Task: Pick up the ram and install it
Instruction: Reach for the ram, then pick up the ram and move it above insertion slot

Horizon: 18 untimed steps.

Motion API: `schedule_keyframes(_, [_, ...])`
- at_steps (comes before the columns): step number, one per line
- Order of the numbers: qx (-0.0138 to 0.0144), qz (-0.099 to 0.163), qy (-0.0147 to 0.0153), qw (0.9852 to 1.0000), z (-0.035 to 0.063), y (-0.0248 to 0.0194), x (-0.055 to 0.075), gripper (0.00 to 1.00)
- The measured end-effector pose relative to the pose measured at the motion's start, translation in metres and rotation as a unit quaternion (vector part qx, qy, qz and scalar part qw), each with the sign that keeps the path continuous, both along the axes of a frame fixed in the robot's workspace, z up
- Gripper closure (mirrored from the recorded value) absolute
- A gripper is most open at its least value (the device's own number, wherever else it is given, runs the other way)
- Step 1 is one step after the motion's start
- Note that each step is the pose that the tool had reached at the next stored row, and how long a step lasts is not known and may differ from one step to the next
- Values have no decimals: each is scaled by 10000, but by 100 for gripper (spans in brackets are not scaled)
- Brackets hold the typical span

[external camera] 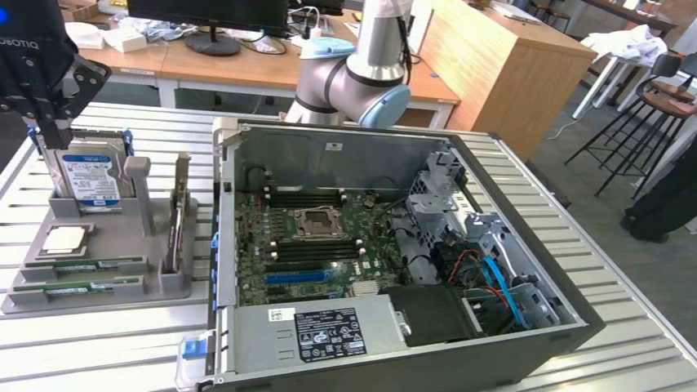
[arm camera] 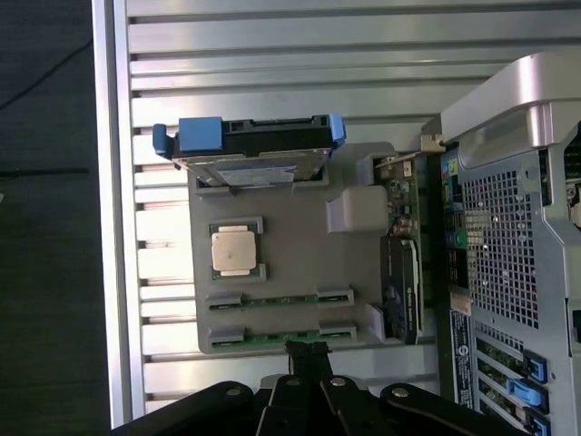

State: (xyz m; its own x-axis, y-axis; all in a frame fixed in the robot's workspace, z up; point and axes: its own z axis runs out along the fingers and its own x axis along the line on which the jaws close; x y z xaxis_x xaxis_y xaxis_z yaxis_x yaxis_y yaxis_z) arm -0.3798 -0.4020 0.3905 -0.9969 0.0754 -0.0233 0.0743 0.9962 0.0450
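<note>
1. Grey tray (external camera: 163, 282) on table (external camera: 109, 351): the ram (external camera: 78, 287) and twin stick (external camera: 87, 265) lie flat in the front slots.
2. Behind them: processor (external camera: 64, 238), then upright hard drive (external camera: 93, 175).
3. Hand (external camera: 51, 135) above tray, fingers pressed together, holding nothing.
4. Open computer case (external camera: 326, 155) beside tray, on the exterior view's right, motherboard (external camera: 316, 245) inside.

On the grey tray (arm camera: 304, 259), the closed gripper (arm camera: 309, 356) hangs over the outermost ram (arm camera: 272, 338); the twin stick (arm camera: 277, 299) and a processor (arm camera: 233, 252) lie farther in.

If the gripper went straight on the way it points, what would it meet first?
Probably the ram stick at the edge of the grey tray, just ahead of the gripper; depth is unclear.
</note>
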Motion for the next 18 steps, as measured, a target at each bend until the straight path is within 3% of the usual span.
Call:
schedule_keyframes(8, [0,0,0,10000,0,-101,0,90])
schedule_keyframes(18, [0,0,0,10000,0,-106,0,90])
